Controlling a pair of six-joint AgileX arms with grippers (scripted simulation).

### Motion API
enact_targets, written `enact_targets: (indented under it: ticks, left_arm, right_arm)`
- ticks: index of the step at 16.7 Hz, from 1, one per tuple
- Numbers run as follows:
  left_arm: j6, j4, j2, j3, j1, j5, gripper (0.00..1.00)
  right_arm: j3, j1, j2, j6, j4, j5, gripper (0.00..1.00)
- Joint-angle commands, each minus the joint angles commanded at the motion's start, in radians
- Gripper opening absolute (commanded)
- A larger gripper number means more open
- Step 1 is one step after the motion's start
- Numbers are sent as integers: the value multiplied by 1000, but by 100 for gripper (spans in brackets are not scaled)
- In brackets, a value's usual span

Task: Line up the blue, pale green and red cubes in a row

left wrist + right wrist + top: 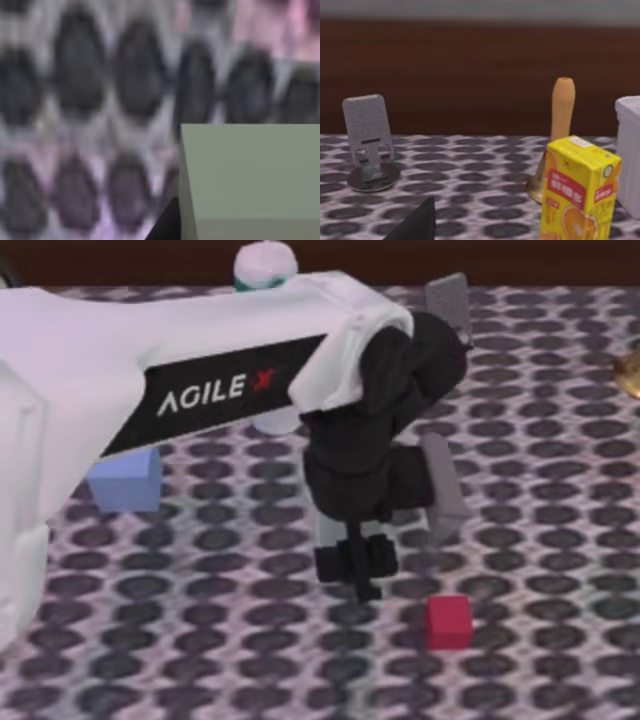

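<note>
While the left gripper (362, 565), low at centre frame, apparently clasps the pale green cube (250, 180), it should carry it level to sit between the blue cube (127, 480) and the red cube (448, 621).

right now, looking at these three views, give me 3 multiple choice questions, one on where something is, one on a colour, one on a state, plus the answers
1. Where is the blue cube in the top view?
A. at the table's left, partly under the left arm
B. at the table's right edge
C. stacked on the red cube

2. What colour is the smallest cube on the table?
A. yellow
B. red
C. black

3. How does the red cube stand relative to the left gripper?
A. clamped between its fingers
B. lying free on the table, beside the gripper
C. resting on top of the arm

Answers:
1 A, the top view shows it at the left, its upper edge hidden by the white arm.
2 B, the small cube near the gripper is bright red.
3 B, patterned cloth shows between the cube and the gripper.
</note>
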Motion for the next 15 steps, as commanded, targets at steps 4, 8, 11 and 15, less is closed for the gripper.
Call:
enact_targets:
  ticks: [4, 8, 11, 15]
  left_arm:
    - [25, -2, -20, -11, -65, 0, 0]
    - [25, 2, -14, -10, -61, -1, 0]
    - [21, 72, 6, -55, -59, -1, 0]
    - [23, 212, 57, -145, -65, 1, 0]
  right_arm:
    - [0, 0, 0, 0, 0, 0, 100]
    - [0, 0, 0, 0, 0, 0, 100]
    - [0, 0, 0, 0, 0, 0, 100]
    - [0, 0, 0, 0, 0, 0, 100]
